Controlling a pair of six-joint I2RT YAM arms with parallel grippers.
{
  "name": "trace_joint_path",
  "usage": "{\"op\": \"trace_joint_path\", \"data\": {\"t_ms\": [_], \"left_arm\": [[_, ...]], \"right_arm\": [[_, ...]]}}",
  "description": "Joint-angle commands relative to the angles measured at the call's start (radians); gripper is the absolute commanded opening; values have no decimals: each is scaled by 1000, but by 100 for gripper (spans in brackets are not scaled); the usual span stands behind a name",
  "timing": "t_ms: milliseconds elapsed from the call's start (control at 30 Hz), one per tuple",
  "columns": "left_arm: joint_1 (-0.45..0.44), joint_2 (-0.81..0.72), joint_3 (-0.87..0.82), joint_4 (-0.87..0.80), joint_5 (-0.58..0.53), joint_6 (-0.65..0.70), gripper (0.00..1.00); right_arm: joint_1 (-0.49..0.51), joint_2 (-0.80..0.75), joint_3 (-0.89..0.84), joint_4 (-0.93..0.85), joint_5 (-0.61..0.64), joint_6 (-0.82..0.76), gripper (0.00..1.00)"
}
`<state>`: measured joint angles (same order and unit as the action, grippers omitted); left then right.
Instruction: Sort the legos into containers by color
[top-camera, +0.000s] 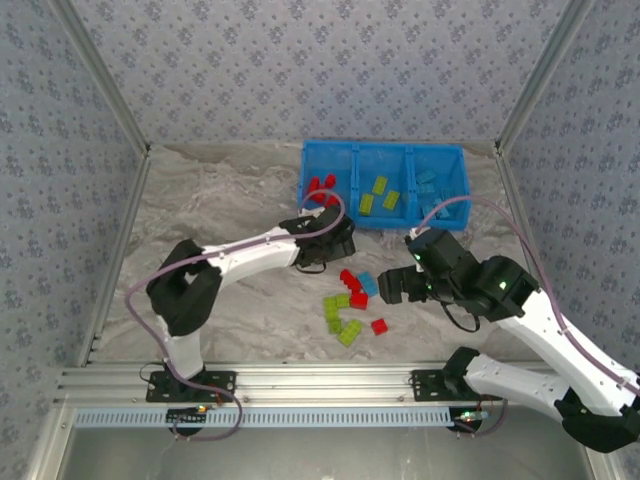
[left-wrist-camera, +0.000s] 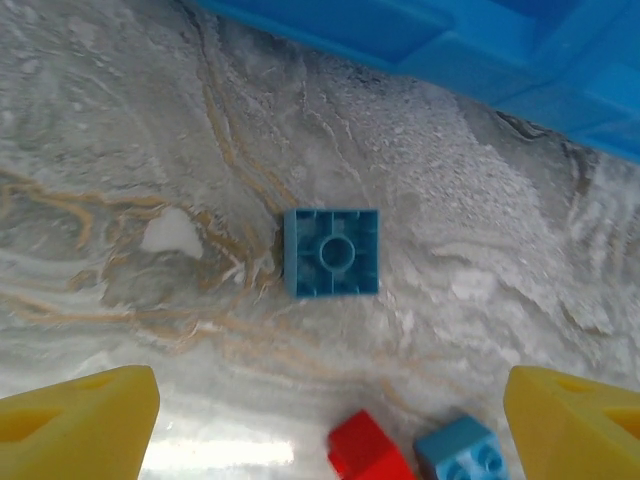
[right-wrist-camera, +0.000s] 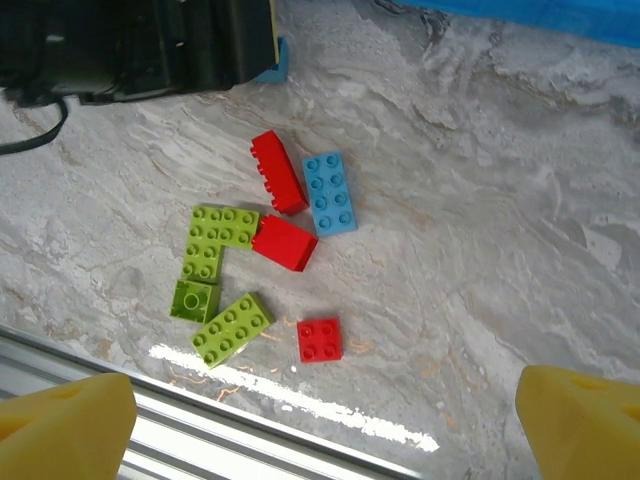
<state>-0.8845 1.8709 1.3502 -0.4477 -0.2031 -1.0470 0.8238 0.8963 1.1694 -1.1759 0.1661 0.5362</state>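
Your legos (right-wrist-camera: 285, 243) are glossy hard-plastic bricks with round studs, and they are split between table and bin. A handful lie loose in a cluster toward the table's near edge, right of its middle. There, a long red brick (right-wrist-camera: 277, 172) lies side by side with a long blue brick (right-wrist-camera: 329, 192). A lime green L (right-wrist-camera: 218, 240) touches a second red block, and a small red square (right-wrist-camera: 319, 339) sits a little apart.

One more, a square blue brick (left-wrist-camera: 331, 252), lies upside down between that cluster and the bin. Its hollow ribbed underside and round centre tube face up, and it is clear of the bin wall.

The bin (top-camera: 385, 145) is bright blue smooth plastic, rectangular, at the table's far edge right of middle. Two dividers split it into three. Red pieces (top-camera: 320, 188) lie in the left compartment, green pieces (top-camera: 378, 195) in the middle, and light blue pieces (top-camera: 430, 185) in the right.

The table (top-camera: 220, 200) is matte grey marbling with tan veins.

Your left pincer (left-wrist-camera: 325, 425) hangs over the upturned blue brick. Its yellow wedge-shaped fingertips (left-wrist-camera: 80, 425) are spread wide and grip nothing. Your right pincer (right-wrist-camera: 320, 430) is just right of the cluster's far end, also spread wide and empty.
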Motion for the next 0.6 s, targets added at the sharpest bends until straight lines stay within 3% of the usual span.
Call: {"op": "trace_joint_path", "data": {"t_ms": [0,567], "left_arm": [[31,72,58,1,71,-25,87],[63,212,130,9,145,106,51]], "right_arm": [[8,-26,-14,-48,22,54,100],[10,-32,-37,-21,16,76,100]]}}
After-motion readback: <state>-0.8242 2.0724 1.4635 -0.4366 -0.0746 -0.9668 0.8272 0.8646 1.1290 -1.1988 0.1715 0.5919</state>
